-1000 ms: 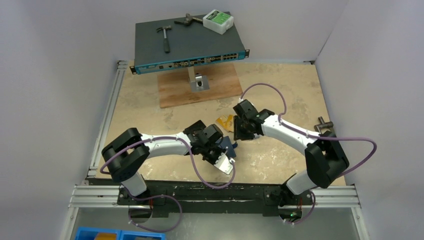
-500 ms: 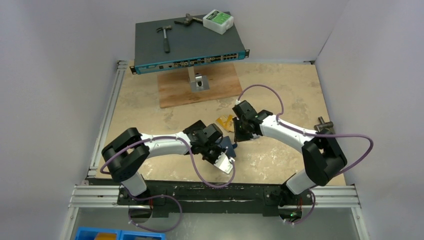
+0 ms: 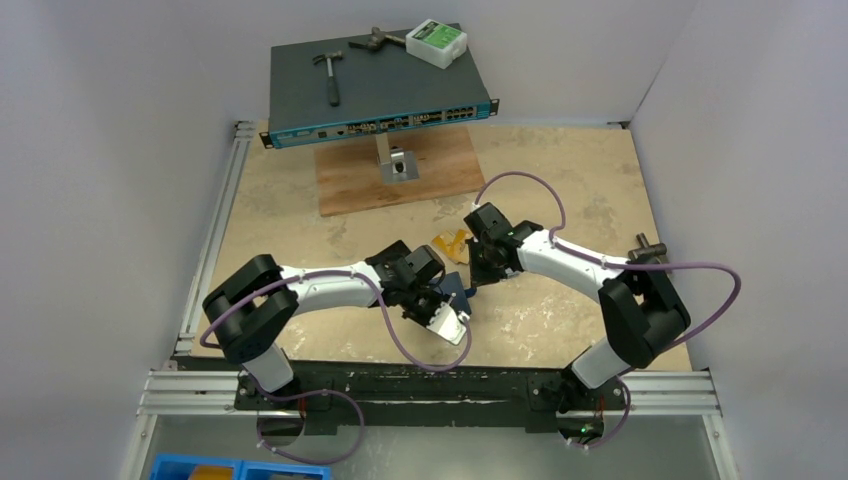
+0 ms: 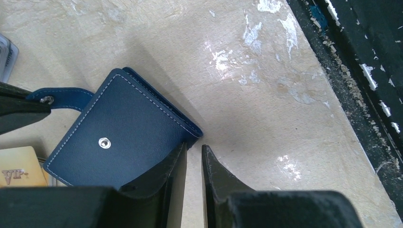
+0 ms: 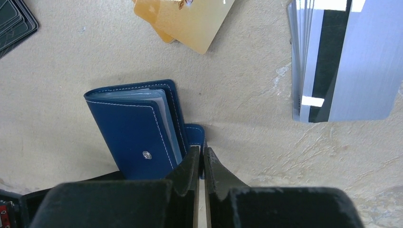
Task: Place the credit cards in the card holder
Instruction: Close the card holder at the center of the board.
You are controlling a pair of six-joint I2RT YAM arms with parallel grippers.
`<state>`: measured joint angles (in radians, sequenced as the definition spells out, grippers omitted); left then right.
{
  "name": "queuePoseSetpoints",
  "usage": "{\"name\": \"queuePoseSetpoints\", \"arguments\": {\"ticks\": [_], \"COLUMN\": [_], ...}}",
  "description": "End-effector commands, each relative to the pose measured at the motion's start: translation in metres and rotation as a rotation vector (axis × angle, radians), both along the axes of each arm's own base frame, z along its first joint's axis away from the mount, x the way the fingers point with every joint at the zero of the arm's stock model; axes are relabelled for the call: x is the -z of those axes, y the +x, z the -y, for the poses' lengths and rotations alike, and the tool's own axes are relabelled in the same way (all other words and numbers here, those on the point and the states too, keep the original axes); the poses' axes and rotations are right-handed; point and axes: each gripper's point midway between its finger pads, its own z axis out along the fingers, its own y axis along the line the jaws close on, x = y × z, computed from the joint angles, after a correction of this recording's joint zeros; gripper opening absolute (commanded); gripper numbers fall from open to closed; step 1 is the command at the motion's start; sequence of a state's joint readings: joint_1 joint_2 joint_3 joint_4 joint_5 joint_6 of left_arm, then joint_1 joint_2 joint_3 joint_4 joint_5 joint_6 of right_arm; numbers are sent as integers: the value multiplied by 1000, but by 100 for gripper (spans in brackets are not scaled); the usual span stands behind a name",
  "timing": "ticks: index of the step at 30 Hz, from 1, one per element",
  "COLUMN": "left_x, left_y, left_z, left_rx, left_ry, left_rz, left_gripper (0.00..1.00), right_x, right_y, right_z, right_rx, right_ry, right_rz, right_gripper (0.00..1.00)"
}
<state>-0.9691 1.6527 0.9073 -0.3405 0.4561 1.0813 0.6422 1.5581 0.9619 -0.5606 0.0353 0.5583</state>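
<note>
While the right gripper [image 5: 200, 154] clamps the card holder [image 5: 128, 128] by its snap tab [image 5: 195, 133] and the left gripper [image 4: 194, 161] stands slightly apart at its corner, the gold cards [image 5: 190, 21] on its far side and the silver-grey cards [image 5: 356, 61] on its right side lie outside, so apparently none is loaded yet.

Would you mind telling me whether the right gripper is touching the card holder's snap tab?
Touching. The right wrist view shows the right gripper closed on the card holder's snap tab, which runs in between its fingertips.

1. A flat dark network switch [image 3: 380, 90] (ports along its front edge) stands at the far side of the tabletop [image 3: 570, 180].
2. On its top lie a hammer [image 3: 329, 72] and a white-and-green box [image 3: 436, 43].
3. A wooden board [image 3: 445, 170] carries a small metal bracket [image 3: 397, 163].
</note>
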Motion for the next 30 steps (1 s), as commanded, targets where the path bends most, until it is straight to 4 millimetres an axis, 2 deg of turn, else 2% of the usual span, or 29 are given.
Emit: {"name": "queuePoseSetpoints", "arguments": {"ticks": [1, 6, 13, 18, 25, 30], "left_x": [-20, -25, -24, -7, 22, 30], "left_y": [9, 17, 45, 43, 31, 27], "left_z": [2, -1, 10, 10, -6, -12], "left_rx": [-41, -61, -95, -26, 64, 89], "left_ry": [-17, -6, -58, -41, 54, 97], "left_rz": [21, 60, 209, 246, 242, 224], "left_gripper": [19, 22, 24, 25, 25, 24], "right_x": [-11, -14, -18, -18, -13, -5], "right_y": [2, 2, 0, -1, -1, 1], "right_z": [-1, -2, -6, -14, -28, -34], "right_rx": [5, 9, 4, -7, -31, -31], "right_ry": [17, 29, 49, 85, 132, 140], "right_rz": [35, 36, 25, 4, -30, -52], "right_gripper": [0, 0, 0, 0, 0, 0]}}
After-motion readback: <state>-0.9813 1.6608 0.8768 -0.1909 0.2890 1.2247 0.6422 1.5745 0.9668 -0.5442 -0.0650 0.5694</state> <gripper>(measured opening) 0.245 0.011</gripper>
